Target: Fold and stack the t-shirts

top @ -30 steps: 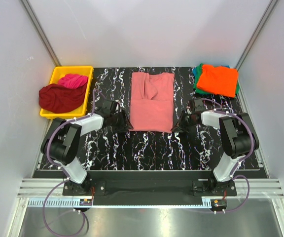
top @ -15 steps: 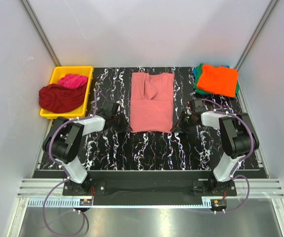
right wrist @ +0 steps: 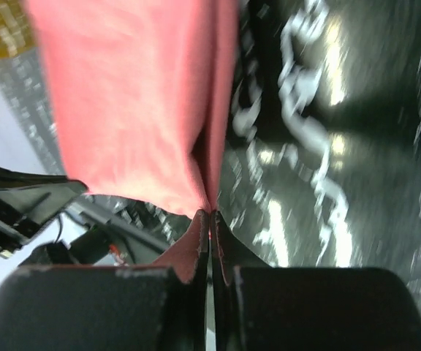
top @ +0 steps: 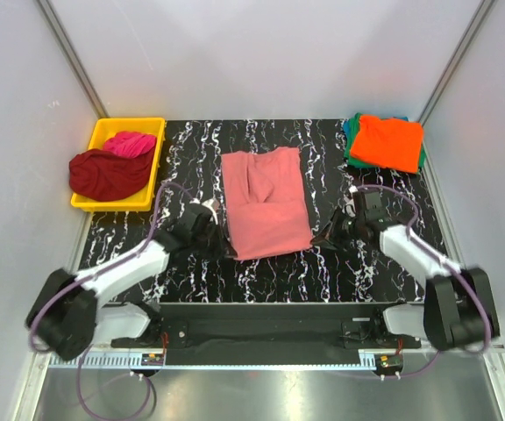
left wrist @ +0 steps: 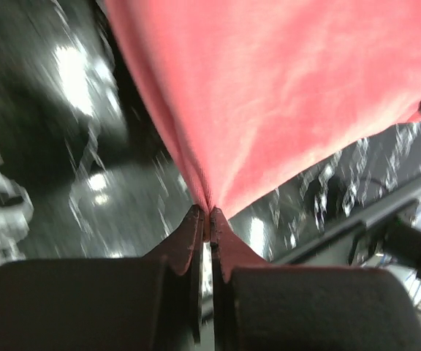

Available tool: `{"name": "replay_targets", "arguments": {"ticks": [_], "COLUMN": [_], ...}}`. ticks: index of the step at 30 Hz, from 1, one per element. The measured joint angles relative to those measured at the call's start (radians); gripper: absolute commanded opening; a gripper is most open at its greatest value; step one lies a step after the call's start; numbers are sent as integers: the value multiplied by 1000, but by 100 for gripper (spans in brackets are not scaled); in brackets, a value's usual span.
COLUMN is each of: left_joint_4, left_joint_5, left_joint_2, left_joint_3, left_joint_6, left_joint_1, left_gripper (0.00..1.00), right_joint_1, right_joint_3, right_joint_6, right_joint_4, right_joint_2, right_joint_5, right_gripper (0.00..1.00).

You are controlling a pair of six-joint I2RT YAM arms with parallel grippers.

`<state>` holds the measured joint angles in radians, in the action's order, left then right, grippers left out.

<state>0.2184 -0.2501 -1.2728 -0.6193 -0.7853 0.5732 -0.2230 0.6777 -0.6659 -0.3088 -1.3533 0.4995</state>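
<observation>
Salmon-pink is the t-shirt [top: 266, 203] I have hold of. It lies partly folded into a long panel on the black marbled bench [top: 191, 158], to the right of the yellow bin [top: 158, 162] and a little nearer my bases than the bin is. It sits slightly askew, with a lengthwise crease showing in its far half.

My left jaws are pinched tight on the shirt's near corner on the bin's side. In the left wrist view the two tips meet with only a fold of pink cloth between them, and the fabric fans out from that point. My right jaws are clamped just as narrowly on the other near corner, the one farther from the bin, and the cloth runs away from them in a doubled edge. Both wrist views are blurred, so I cannot tell whether the held corners touch the bench.

Inside the bin lie a dark red garment [top: 103, 174] and a magenta one [top: 131, 142], heaped and unfolded. Well apart from the bin, at the far right corner of the bench, a folded orange t-shirt [top: 388, 142] tops a stack with a green edge [top: 351, 147] showing beneath.
</observation>
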Motion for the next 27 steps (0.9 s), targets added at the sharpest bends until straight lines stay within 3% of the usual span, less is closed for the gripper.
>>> {"name": "replay_targets", "arguments": {"ticks": [6,10,17,27], "left_joint_4": [193,339,483,523], "left_joint_5": [116,171,259,242], "left_joint_2": [278,407,376,103], "left_joint_3": [5,-40,-255,-466], "left_joint_6": [-63,-98,-73,56], "left_joint_1": [167,192,179,-18], "left_gripper": [0,2,4,3], "right_joint_1": [-32,-45,-47,-50], "right_joint_3": [-31,11,211,405], "right_joint_6": [-50,-68,-53,16], "right_joint_4": [-157,-281,-388,-397], "right_joint_2": [334,445,376,135], "right_joint_5": [8,6,-27,-93], "right_gripper": [0,0,0,0]}}
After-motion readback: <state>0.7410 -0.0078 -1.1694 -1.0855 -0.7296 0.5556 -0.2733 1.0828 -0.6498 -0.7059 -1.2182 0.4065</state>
